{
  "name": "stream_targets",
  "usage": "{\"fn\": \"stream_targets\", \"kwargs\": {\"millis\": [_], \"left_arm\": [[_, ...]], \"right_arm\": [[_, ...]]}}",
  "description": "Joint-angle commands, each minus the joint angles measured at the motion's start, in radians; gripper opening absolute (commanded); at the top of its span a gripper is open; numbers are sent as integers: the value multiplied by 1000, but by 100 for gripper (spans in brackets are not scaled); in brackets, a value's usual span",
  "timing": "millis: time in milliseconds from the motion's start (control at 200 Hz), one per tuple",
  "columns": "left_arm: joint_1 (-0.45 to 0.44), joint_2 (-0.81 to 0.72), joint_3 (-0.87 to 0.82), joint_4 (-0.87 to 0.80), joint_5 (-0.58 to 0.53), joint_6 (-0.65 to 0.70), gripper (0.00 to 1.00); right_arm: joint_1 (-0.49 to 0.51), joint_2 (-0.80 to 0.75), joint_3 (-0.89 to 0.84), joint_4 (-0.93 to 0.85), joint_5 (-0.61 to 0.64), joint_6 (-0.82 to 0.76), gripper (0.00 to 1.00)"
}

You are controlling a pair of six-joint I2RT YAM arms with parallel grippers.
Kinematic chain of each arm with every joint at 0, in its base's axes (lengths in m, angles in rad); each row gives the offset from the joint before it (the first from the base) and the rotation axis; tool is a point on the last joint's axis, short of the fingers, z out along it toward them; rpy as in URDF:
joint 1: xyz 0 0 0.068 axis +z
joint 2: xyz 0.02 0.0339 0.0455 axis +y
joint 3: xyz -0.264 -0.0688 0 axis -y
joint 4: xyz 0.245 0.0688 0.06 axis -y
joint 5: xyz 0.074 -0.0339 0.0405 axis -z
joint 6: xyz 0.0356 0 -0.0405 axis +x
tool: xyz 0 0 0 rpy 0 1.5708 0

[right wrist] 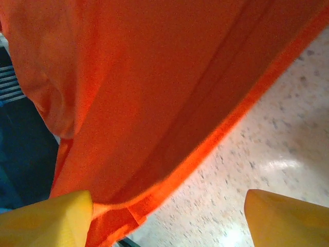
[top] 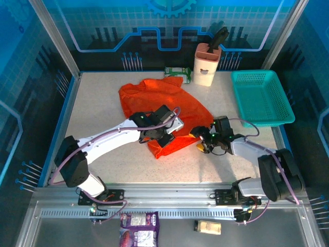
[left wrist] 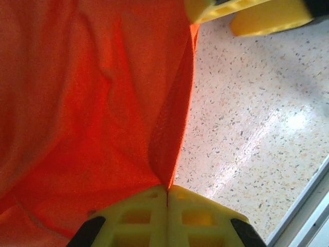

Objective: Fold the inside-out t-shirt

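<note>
left tool (left wrist: 167, 194) tight on orange t-shirt (left wrist: 82, 103)

Bench (top: 95, 108) lies bare at left and lower centre; t-shirt (top: 154, 95) covers the middle; teal basket (top: 259, 98), beige holder (top: 206, 64) crowd upper right.

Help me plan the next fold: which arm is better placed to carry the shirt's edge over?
Left, probably: the left end effector is shut on an edge of the t-shirt; the right end effector stands open, the hem ungripped between its fingers.
</note>
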Motion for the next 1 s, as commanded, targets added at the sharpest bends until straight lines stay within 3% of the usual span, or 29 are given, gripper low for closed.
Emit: {"fn": "stream_targets", "kwargs": {"millis": [0,110,280,345,500,750,996], "left_arm": [[8,-47,-24,3,50,-23,0],[9,-67,-37,-1,49,-28,0],[10,-96,-68,0,16,-33,0],[11,-92,-75,-9,-36,-31,0],[11,-88,-81,-2,-79,-36,5],[-9,-43,-50,183,-12,-163,51],[-58,62,11,295,-107,-271,65]], "right_arm": [[-4,61,-22,311,-47,203,78],[-14,118,-38,431,-58,262,74],[-36,188,-77,617,-73,370,53],[-38,196,-82,647,-79,387,41],[-37,161,-83,605,-70,395,0],[-8,45,-7,420,-20,381,0],[29,-97,127,92,103,328,0]]}}
